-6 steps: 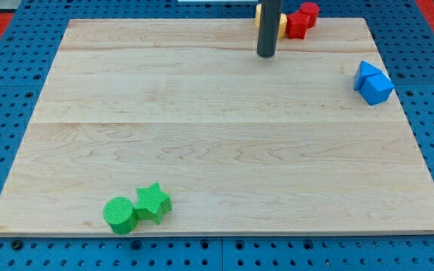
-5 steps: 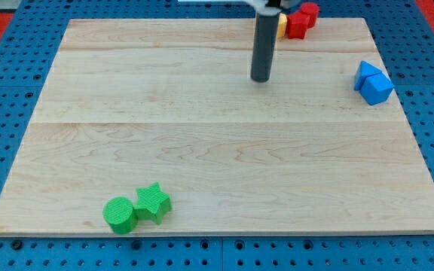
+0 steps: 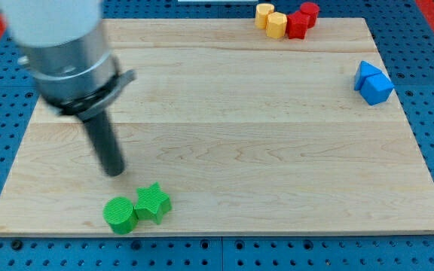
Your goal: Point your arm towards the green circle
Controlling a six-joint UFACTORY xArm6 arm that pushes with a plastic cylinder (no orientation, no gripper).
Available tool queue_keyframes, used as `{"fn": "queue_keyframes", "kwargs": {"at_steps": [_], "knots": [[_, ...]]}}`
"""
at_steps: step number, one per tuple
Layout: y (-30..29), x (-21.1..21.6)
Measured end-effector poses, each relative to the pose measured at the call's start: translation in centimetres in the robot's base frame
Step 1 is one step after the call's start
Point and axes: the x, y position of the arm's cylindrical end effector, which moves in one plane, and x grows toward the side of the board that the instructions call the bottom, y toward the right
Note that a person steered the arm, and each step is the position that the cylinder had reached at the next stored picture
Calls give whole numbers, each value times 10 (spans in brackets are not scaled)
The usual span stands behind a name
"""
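Observation:
The green circle lies near the board's bottom left edge, touching a green star on its right. My tip rests on the board just above the green circle, a short gap away, and to the upper left of the star. The rod rises up and left to the arm's grey body at the view's top left.
Two yellow blocks and two red blocks sit together at the board's top edge. Two blue blocks lie at the right edge. The wooden board rests on a blue perforated table.
My tip has swept from the board's top middle down and left to just above the green circle. The yellow blocks are now uncovered. No block has moved.

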Motion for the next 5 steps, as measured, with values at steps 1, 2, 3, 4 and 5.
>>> {"fn": "queue_keyframes", "kwargs": {"at_steps": [1, 2, 3, 4, 5], "knots": [[-80, 50], [-93, 78], [-38, 76], [24, 77], [35, 78]]}}
